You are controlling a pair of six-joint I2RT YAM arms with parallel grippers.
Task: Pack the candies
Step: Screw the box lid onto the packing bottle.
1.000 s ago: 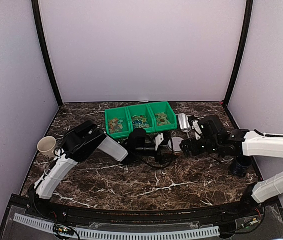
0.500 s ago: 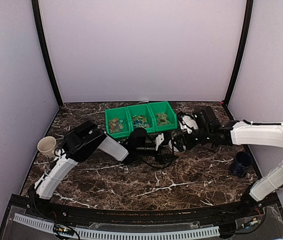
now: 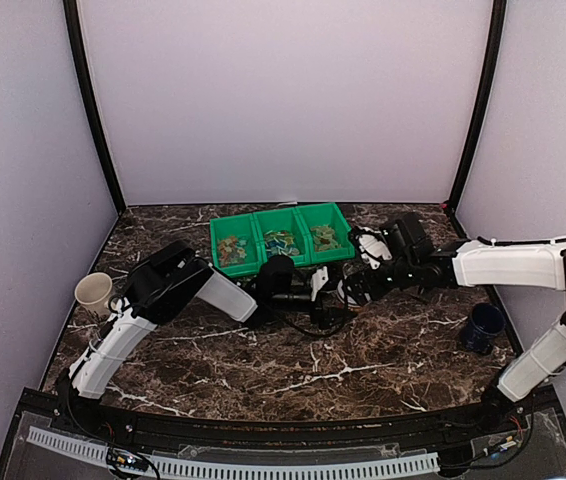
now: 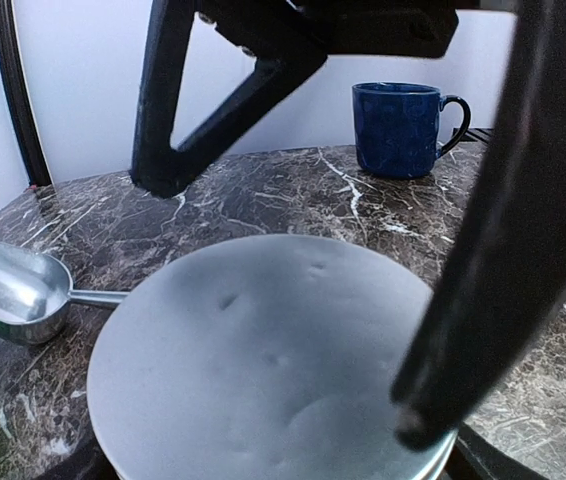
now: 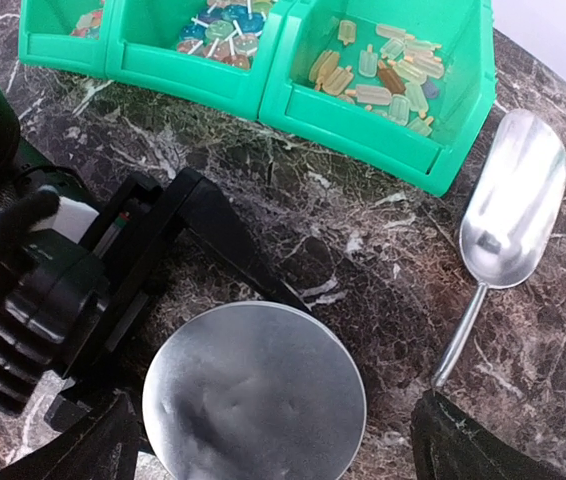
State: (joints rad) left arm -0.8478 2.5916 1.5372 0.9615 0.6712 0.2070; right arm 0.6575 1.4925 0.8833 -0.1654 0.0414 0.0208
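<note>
Tabletop (image 3: 363, 350); green bin (image 5: 363, 115) at back. Jaws spread on both: left gripper (image 4: 288, 308) astride round tin (image 5: 255, 395), right gripper (image 5: 273, 430) above it. Scoop (image 5: 513, 215) beside. Candies (image 5: 383, 75) in the bin's three compartments: probably light, slick, tiny. Likely better scooped than pinched.

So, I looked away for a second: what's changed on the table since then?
The right gripper swung left, ending open over the round metal tin; its arm uncovered the blue mug. Nothing was gripped or released. The left gripper, green bin and beige cup stayed put.
</note>
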